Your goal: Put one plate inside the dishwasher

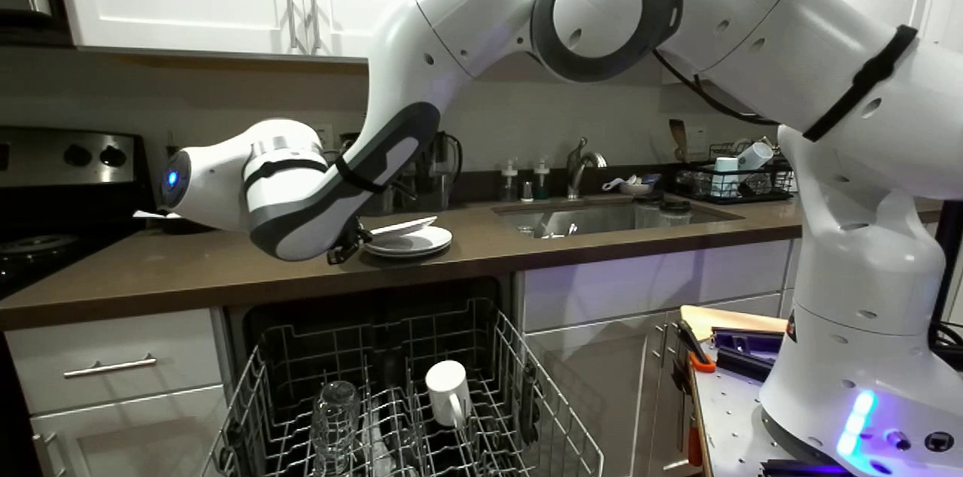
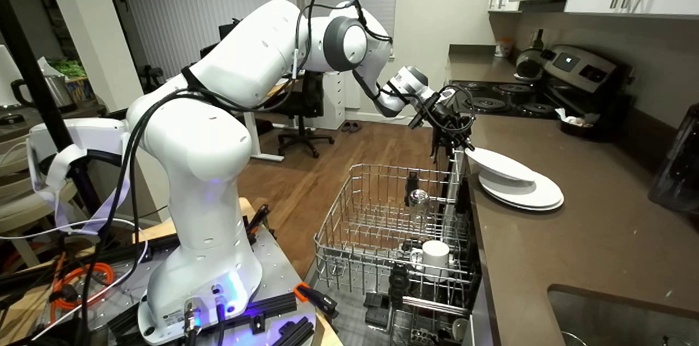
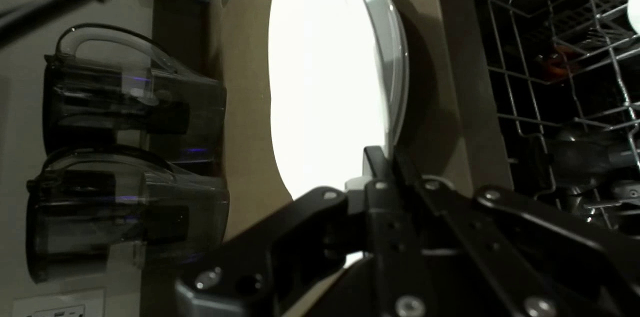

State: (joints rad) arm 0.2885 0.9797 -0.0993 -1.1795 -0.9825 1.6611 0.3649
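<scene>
A white plate [image 1: 404,226] is raised at a tilt over more white plates [image 1: 417,244] stacked flat on the counter. My gripper [image 3: 388,155] is shut on its near rim, as the wrist view shows; the plate's face [image 3: 325,67] there is washed out by light. In an exterior view the gripper [image 2: 465,145] sits at the counter's edge, with the held plate [image 2: 499,163] sloping down toward the stack [image 2: 543,196]. Whether its far edge touches the stack I cannot tell. Below the counter stands the dishwasher [image 1: 376,304], its wire rack pulled out.
Inside the rack are an upside-down white cup [image 1: 448,390] and a clear glass [image 1: 335,417]. Clear pitchers [image 3: 135,102] stand at the counter's back, by the wall. The sink [image 1: 617,232] lies farther along the counter [image 2: 606,215], and a stove [image 2: 508,97] at its far end.
</scene>
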